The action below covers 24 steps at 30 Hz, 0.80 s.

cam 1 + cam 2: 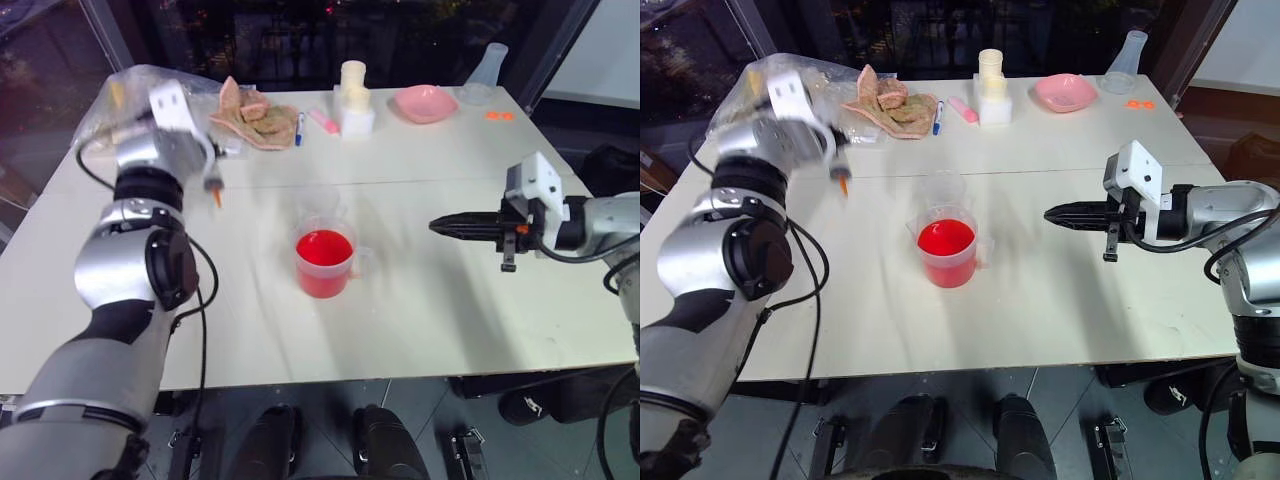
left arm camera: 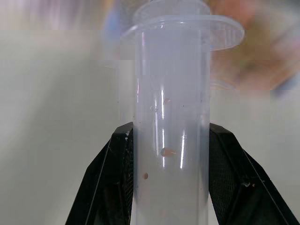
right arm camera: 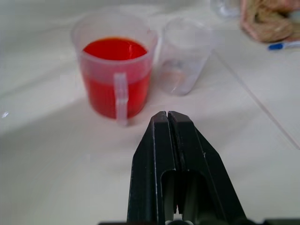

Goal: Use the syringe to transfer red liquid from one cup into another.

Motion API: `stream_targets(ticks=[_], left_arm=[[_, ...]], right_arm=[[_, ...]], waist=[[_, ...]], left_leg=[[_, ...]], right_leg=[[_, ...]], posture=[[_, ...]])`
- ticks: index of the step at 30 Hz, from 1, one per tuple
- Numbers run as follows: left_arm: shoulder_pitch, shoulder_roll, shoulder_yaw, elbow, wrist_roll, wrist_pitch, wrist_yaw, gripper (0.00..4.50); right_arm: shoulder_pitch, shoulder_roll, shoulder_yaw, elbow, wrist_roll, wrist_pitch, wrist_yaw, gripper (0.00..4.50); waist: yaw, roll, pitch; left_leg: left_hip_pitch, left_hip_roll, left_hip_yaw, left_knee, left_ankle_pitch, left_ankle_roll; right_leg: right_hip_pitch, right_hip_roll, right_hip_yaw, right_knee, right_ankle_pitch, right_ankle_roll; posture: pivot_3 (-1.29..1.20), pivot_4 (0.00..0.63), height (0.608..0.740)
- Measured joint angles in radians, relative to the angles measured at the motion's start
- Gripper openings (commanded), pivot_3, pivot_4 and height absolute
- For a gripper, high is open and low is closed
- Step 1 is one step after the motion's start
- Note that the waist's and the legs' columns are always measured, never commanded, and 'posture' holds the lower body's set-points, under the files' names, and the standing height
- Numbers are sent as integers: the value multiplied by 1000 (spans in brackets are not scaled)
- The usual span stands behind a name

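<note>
Jaws of the left gripper [image 2: 171, 180] clamp the clear plastic syringe [image 2: 171, 117], orange tip down; the red-filled handled measuring cup [image 1: 324, 262] sits on the counter [image 1: 450, 310] below, toward the right gripper [image 1: 1065, 214], whose jaws are closed empty.

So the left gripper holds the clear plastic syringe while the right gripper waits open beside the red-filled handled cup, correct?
Not quite: the right gripper is shut, its black fingers pressed together in the right wrist view. The left gripper does hold the clear plastic syringe, and the red-filled handled cup stands nearby.
</note>
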Motion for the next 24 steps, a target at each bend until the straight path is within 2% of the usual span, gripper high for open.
stream_targets(ticks=[2,6,9,13,19,24], left_arm=[[-9,-11,-34,-127,-8,-10,-83,1523],[16,-98,-32,-339,-103,38,-178,1523],[104,-144,-87,-493,-157,20,-322,1523],[213,-201,-89,-653,-295,21,-503,1523],[387,-203,-92,-864,-474,70,-701,1523],[546,-164,-105,-1003,-562,108,-784,1522]], right_arm=[[8,22,-15,-10,26,27,-36,0],[11,67,-65,-42,98,119,-132,0],[3,85,-115,-64,181,214,-195,0],[-64,115,-197,-67,328,343,-289,0],[-129,134,-272,-81,485,429,-399,0],[-171,134,-270,-89,555,468,-450,2403]], waist=[[0,0,0],[1,0,0],[-3,0,0],[-12,1,0],[-18,1,0],[-25,1,-1]], left_leg=[[0,0,0,0,0,0],[0,0,0,0,0,1],[0,0,0,0,0,1],[0,1,0,0,0,0],[1,1,0,0,-1,3],[1,1,1,0,-2,4]], right_leg=[[0,0,0,0,0,0],[0,0,0,0,0,0],[0,1,1,0,0,0],[-1,2,1,0,0,-1],[-1,2,2,0,1,-1],[0,2,2,0,1,-1]], posture=[[0,150,740],[0,150,740],[0,150,740],[0,150,740],[0,150,740],[0,150,740]])
